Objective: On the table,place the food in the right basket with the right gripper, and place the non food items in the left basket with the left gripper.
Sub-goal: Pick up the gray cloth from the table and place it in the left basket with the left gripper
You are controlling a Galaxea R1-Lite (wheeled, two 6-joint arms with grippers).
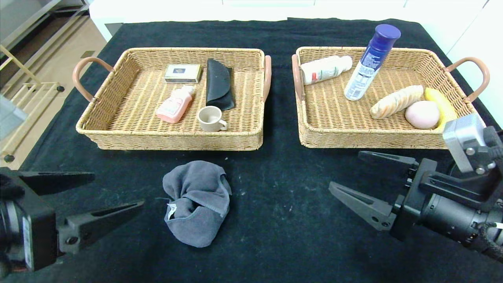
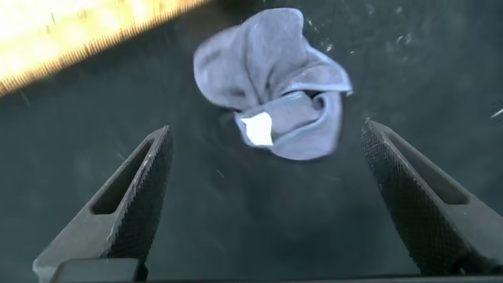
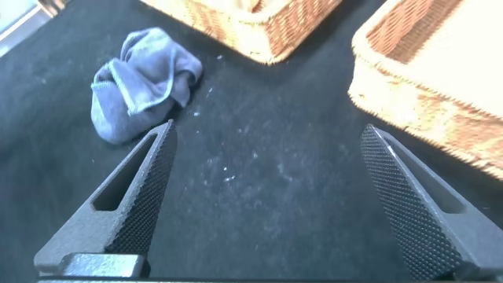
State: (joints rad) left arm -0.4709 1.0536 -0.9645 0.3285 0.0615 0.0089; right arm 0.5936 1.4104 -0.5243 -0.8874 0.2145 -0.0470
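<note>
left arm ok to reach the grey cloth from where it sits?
Probably yes. The left tool is open, well above the table, with the cloth lying alone in front of the baskets. Nothing stands between them; the right tool is off to the other side.

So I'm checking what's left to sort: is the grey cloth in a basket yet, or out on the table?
Out. The grey cloth lies crumpled on the black table, in front of the left basket, touching neither hand.

Crumpled grey cloth with a white tag (image 1: 197, 202) lies on the black-covered table (image 1: 283, 220), in front of the left woven wicker basket with pink handles (image 1: 118, 133). Right matching wicker basket (image 1: 353, 137) sits beside it; the two stand apart.
</note>
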